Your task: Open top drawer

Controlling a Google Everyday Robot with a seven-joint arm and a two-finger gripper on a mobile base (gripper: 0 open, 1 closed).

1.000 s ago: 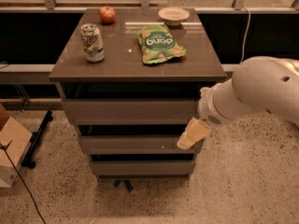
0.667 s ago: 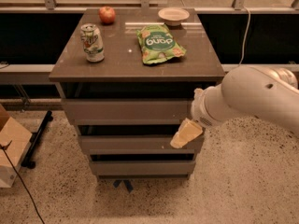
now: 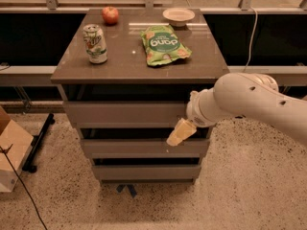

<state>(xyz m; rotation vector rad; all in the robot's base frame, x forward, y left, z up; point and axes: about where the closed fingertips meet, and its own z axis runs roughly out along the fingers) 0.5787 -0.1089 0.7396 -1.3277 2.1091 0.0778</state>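
The top drawer (image 3: 124,113) is the widest and tallest of three plain grey fronts under the brown cabinet top (image 3: 129,63). It sits a little out from the dark gap under the top. Two narrower drawer fronts (image 3: 139,147) lie below it. My gripper (image 3: 179,133), with pale yellow fingers, hangs from the white arm (image 3: 249,102) at the right. It is in front of the gap between the top and middle drawers, near their right end.
On the cabinet top stand a green soda can (image 3: 95,44), a red apple (image 3: 110,15), a green chip bag (image 3: 164,45) and a white bowl (image 3: 178,16). A cardboard box (image 3: 12,152) and a black cable lie on the floor at the left.
The arm and gripper have moved left and slightly down, closer to the drawer fronts. The drawers and the things on top have not moved.
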